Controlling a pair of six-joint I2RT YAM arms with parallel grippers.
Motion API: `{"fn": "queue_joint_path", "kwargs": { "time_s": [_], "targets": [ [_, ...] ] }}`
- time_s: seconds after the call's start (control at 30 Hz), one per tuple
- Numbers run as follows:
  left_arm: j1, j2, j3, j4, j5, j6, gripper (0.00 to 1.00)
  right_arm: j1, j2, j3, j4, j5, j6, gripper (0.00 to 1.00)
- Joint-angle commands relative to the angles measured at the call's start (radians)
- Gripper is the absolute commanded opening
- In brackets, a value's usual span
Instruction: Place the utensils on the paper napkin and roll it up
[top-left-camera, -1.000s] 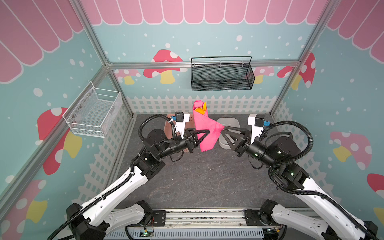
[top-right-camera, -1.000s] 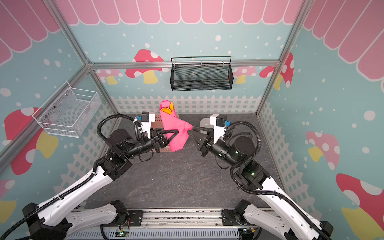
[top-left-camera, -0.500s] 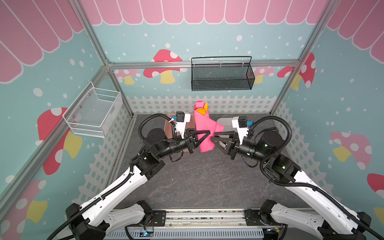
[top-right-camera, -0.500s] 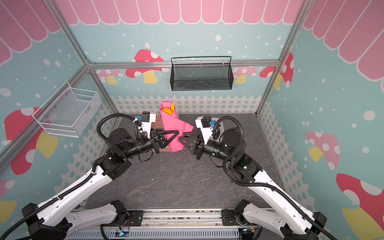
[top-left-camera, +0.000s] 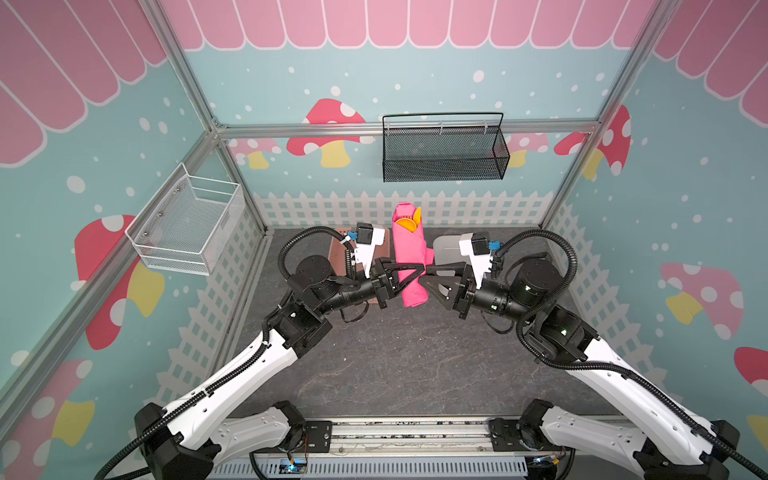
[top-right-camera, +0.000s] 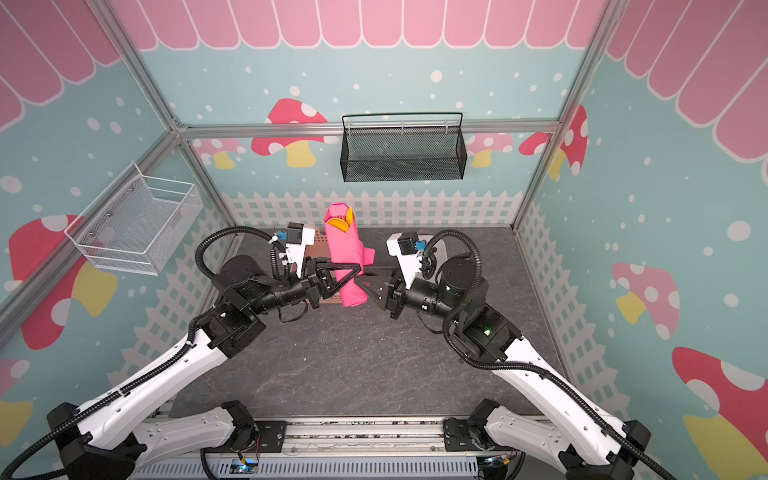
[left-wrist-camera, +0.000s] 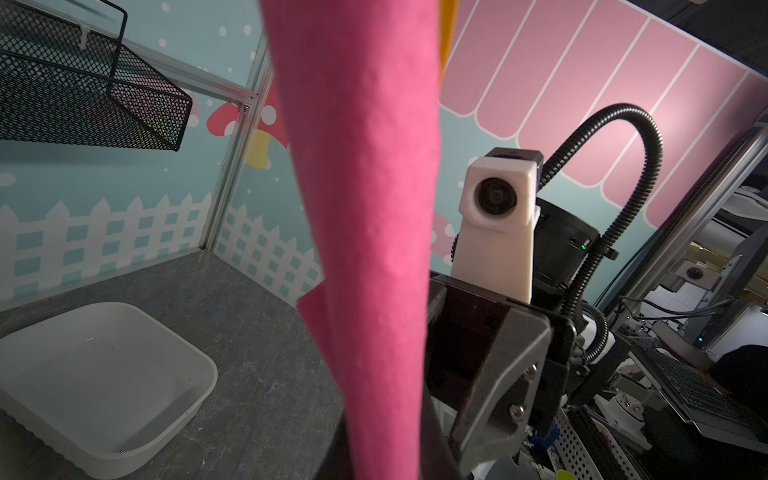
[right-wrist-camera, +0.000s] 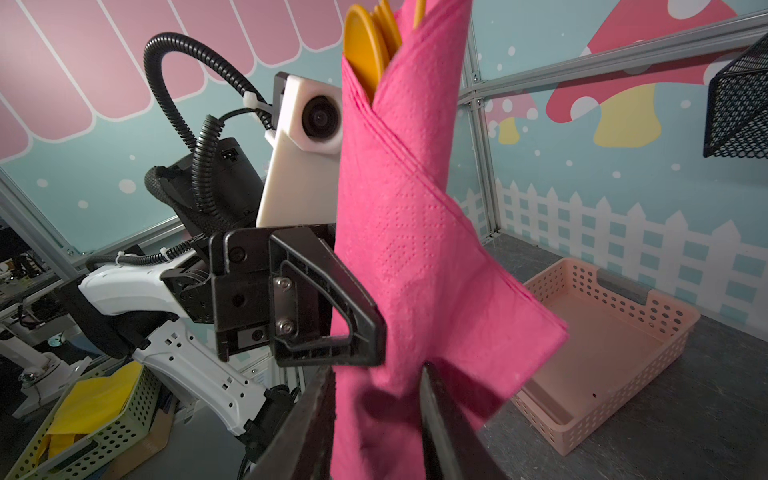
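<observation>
Two claws meet at one thing. My left claw (top-left-camera: 417, 273) is pressed tight on the middle of the hot-pink paper napkin (top-left-camera: 409, 257). The napkin is rolled into a tube and stands upright in the air above the dark grey table (top-left-camera: 395, 365). The orange-yellow plastic utensils (right-wrist-camera: 368, 50) are inside it, and only their tops look out at the upper end. My right claw (right-wrist-camera: 374, 428) has its jaws on both sides of the roll's lower part; if they squeeze it already, I cannot tell. One second ago this claw was off to the right of the roll, and now it has come in to it. The left claw and the roll stayed in place. Both my forearms reach in from the front corners with wrists level, so the claws point toward each other. On the table near the right one lies a white plastic tray (left-wrist-camera: 104, 374), and near the left one a pale salmon perforated basket (right-wrist-camera: 602, 332).
</observation>
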Motion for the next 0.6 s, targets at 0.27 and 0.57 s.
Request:
{"fn": "queue_joint_path", "kwargs": {
  "time_s": [0.27, 0.57],
  "targets": [
    [-0.002, 0.013, 0.021, 0.103, 0.051, -0.046, 0.00, -0.002, 0.009, 0.011, 0.022, -0.041, -0.006, 0.37],
    [-0.002, 0.021, 0.020, 0.137, 0.069, -0.066, 0.00, -0.002, 0.010, -0.015, 0.090, -0.106, 0.030, 0.31]
  ]
}}
